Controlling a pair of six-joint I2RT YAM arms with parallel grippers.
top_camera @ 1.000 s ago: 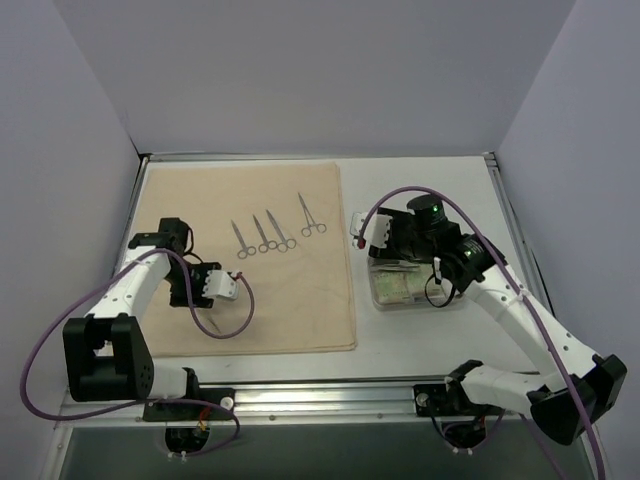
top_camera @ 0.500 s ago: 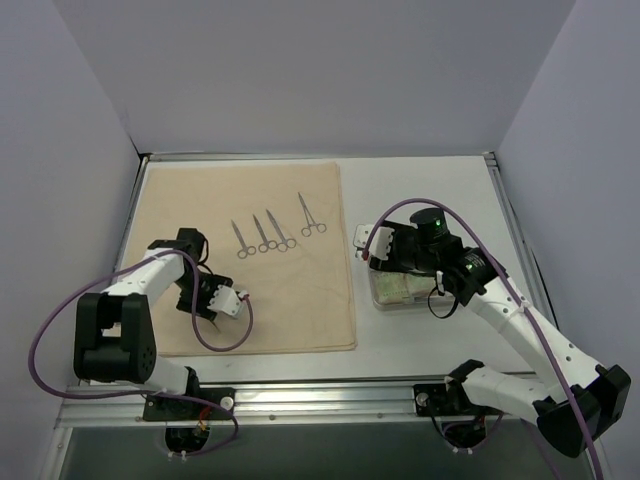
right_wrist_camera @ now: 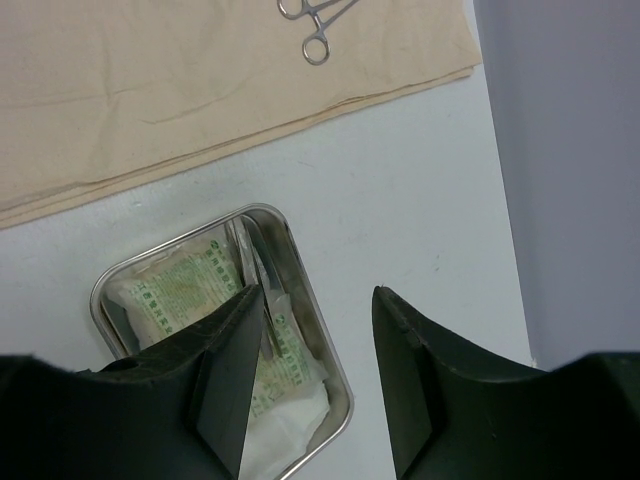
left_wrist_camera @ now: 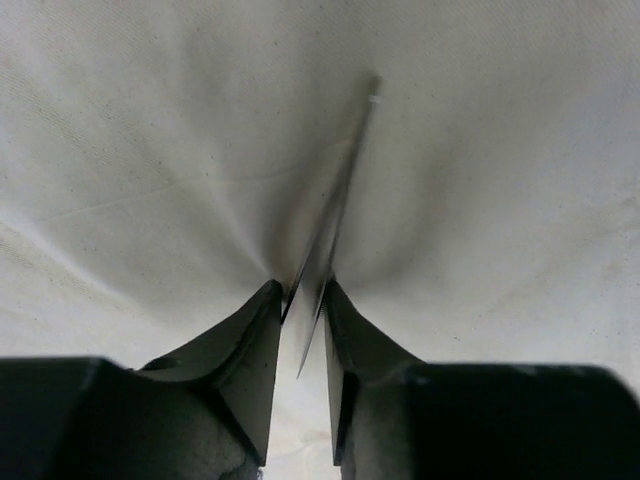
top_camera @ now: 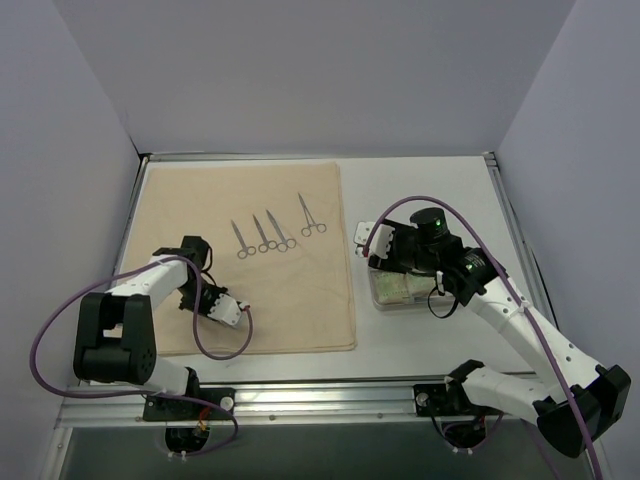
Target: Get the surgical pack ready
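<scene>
Left pincer (left_wrist_camera: 305, 300) clamped on tweezers (left_wrist_camera: 338, 190), pressed into the cloth (left_wrist_camera: 150, 150). Right pincer (right_wrist_camera: 315, 295) spread apart above tray (right_wrist_camera: 262, 210).

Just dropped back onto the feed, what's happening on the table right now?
The left gripper is shut on thin steel tweezers, down against the beige cloth. Four forceps lie in a row further up the cloth. The right gripper hangs open above the steel tray, which holds pale green packets and sits on the bare table beside the cloth.
</scene>
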